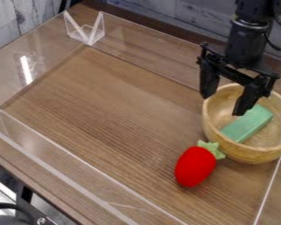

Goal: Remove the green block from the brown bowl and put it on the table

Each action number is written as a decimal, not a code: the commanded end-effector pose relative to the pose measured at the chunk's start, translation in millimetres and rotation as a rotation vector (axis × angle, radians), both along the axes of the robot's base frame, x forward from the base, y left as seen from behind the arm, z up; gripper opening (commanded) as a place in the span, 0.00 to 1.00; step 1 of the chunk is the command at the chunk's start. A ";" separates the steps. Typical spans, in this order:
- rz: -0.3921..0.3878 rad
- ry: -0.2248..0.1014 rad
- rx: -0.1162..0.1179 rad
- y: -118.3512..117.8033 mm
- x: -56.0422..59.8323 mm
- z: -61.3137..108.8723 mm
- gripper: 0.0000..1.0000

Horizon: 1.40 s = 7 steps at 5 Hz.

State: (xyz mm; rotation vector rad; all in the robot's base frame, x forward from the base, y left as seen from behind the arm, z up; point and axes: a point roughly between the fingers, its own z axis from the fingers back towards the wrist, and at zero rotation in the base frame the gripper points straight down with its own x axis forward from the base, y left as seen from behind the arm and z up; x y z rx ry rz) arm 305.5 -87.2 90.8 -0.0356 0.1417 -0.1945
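The green block [248, 125] lies flat and slanted inside the brown bowl [230, 146], which sits at the right side of the table [108, 105]. My gripper [230, 95] hangs open above the bowl's far left rim, its dark fingers [209, 81] spread wide with nothing between them. One fingertip reaches down over the bowl's inside, just left of the block's upper end; I cannot tell whether it touches.
A red strawberry toy [197, 165] with green leaves lies just in front of the bowl's left side. Clear acrylic walls [25, 70] run along the table's edges, with a folded clear piece [84, 29] at the far left corner.
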 end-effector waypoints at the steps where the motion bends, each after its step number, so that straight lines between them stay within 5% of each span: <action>1: -0.058 -0.083 -0.027 -16.0 5.7 23.3 1.00; 4: -0.187 -0.066 -0.038 -35.7 4.6 -4.1 1.00; 7: -0.140 -0.107 -0.034 -21.5 23.0 3.0 1.00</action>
